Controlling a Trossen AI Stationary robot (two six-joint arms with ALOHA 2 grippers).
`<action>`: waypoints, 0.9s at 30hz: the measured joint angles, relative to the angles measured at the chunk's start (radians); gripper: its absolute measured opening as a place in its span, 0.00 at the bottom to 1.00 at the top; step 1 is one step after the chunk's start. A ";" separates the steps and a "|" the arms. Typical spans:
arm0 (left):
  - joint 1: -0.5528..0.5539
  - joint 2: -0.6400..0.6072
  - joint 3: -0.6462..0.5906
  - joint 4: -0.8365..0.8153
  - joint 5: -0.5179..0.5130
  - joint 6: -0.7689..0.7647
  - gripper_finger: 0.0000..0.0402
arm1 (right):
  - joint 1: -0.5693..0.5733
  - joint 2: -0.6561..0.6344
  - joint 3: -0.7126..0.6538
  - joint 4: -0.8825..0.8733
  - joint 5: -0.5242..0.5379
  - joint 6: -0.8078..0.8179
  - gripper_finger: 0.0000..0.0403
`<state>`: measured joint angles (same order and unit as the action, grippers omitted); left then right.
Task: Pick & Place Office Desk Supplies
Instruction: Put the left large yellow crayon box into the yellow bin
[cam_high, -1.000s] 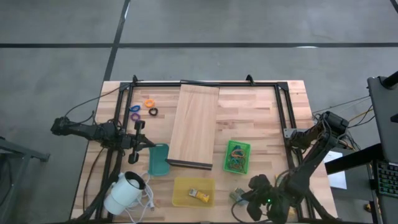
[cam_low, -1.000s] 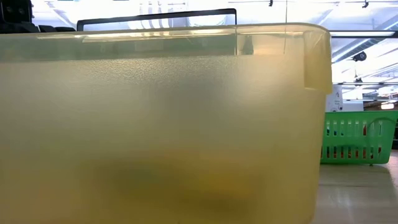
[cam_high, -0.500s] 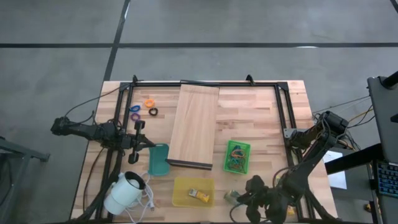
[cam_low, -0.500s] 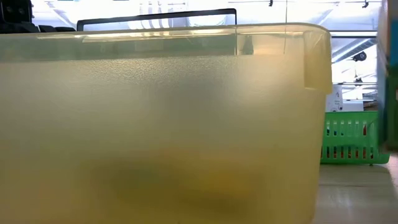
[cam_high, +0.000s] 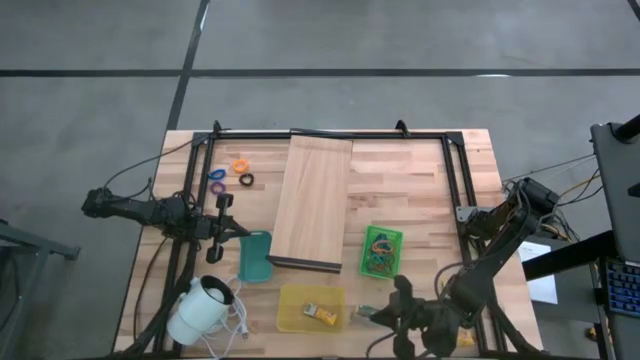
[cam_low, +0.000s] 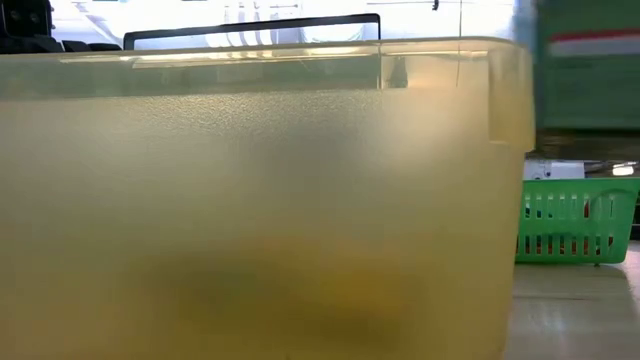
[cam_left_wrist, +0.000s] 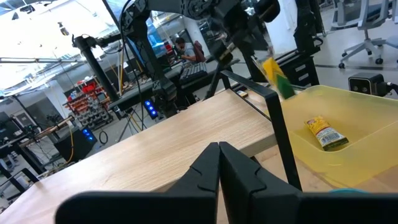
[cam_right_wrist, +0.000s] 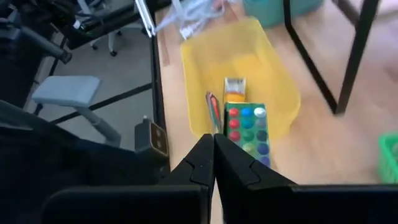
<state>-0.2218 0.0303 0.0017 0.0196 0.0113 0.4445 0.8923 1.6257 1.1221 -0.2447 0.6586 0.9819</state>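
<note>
Packet (cam_high: 368, 313), green with coloured dots, is seen in the high view just beside the yellow bin (cam_high: 292, 318), clamped in the right gripper (cam_high: 374, 314). Left gripper (cam_high: 243, 232) is shut on nothing, farther from the bin. Right wrist view: packet (cam_right_wrist: 245, 132) is held over the bin's rim (cam_right_wrist: 214, 40); a second packet (cam_right_wrist: 234, 86) lies inside.

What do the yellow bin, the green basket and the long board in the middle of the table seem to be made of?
The yellow bin looks like frosted, see-through plastic: a packet shows through its pebbled wall. The green basket seems glossy moulded plastic, with slotted sides. The long board looks like pale wood with a smooth matte finish and visible grain, though it could be laminate.
</note>
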 joint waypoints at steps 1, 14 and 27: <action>0.000 0.000 0.000 0.000 0.000 0.000 0.03 | -0.003 0.000 0.011 0.000 0.000 -0.027 0.02; 0.000 0.000 0.000 0.000 0.000 0.000 0.03 | -0.083 -0.001 0.109 -0.003 0.056 -0.297 0.02; 0.000 0.000 0.000 0.000 0.000 0.000 0.03 | -0.223 0.012 0.104 0.078 -0.064 -0.348 0.02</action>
<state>-0.2222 0.0303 0.0017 0.0193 0.0111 0.4445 0.6689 1.6375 1.2266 -0.1666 0.5947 0.6340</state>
